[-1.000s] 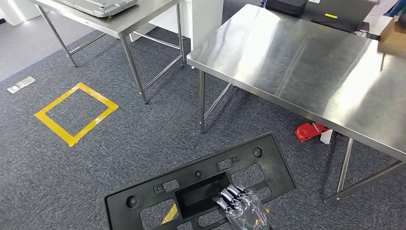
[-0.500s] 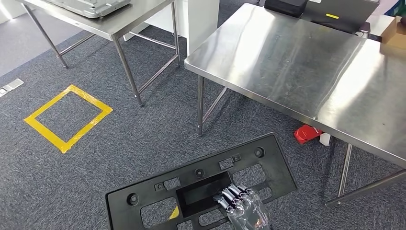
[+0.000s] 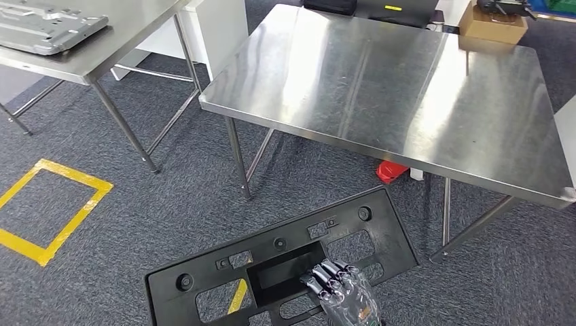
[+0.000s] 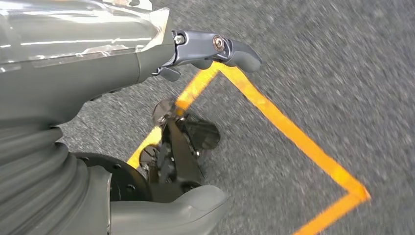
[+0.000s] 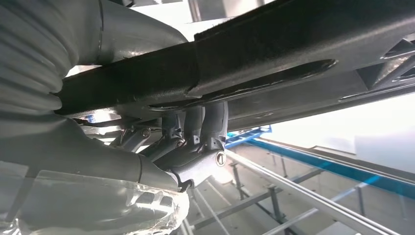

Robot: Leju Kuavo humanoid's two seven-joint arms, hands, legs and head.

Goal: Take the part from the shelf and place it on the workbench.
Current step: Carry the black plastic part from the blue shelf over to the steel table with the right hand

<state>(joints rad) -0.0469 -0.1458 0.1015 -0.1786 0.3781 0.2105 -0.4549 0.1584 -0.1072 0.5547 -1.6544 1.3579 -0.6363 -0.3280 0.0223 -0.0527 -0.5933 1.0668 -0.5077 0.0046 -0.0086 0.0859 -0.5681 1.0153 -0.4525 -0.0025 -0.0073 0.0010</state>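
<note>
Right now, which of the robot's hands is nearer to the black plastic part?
Right. The right hand grips the black part, fingers hooked over the edge of its central opening. The left hand hangs apart from it, over the carpet and yellow tape.

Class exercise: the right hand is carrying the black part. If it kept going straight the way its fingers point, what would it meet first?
Can't be told from here: the right hand is gripping the black part, but depth is unclear, so it might meet the steel workbench or miss it.

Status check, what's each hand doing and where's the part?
Right hand grips black panel, carried above carpet. Left hand holds nothing. Steel workbench ahead, near side bare.
</note>
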